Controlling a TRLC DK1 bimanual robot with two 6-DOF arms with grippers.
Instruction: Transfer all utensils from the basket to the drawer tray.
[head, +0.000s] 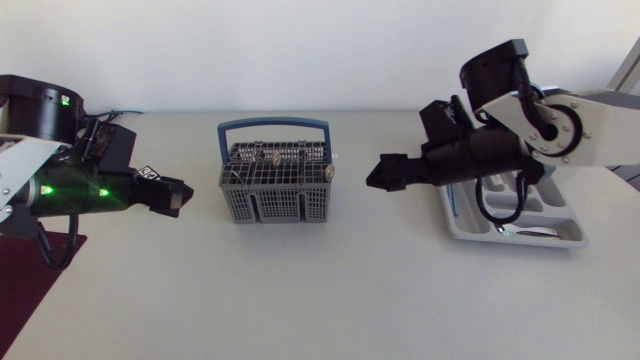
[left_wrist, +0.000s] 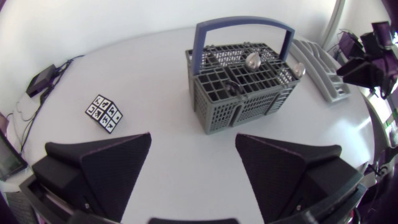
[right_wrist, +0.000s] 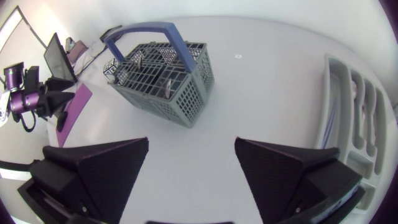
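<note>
A grey mesh utensil basket (head: 275, 190) with an upright blue handle stands mid-table, with several metal utensils (left_wrist: 252, 61) standing in it. The grey drawer tray (head: 560, 238) lies at the right, partly under my right arm, with a spoon (head: 520, 231) in its front part. My left gripper (head: 172, 197) hovers open and empty to the left of the basket. My right gripper (head: 383, 176) hovers open and empty to the basket's right. The basket (left_wrist: 242, 87) lies ahead of the left fingers, and the basket (right_wrist: 161, 78) shows ahead of the right ones, beside the tray (right_wrist: 348, 106).
A small black-and-white patterned cube (left_wrist: 104, 113) sits on the table left of the basket. A dark purple mat (head: 25, 280) lies at the front left corner.
</note>
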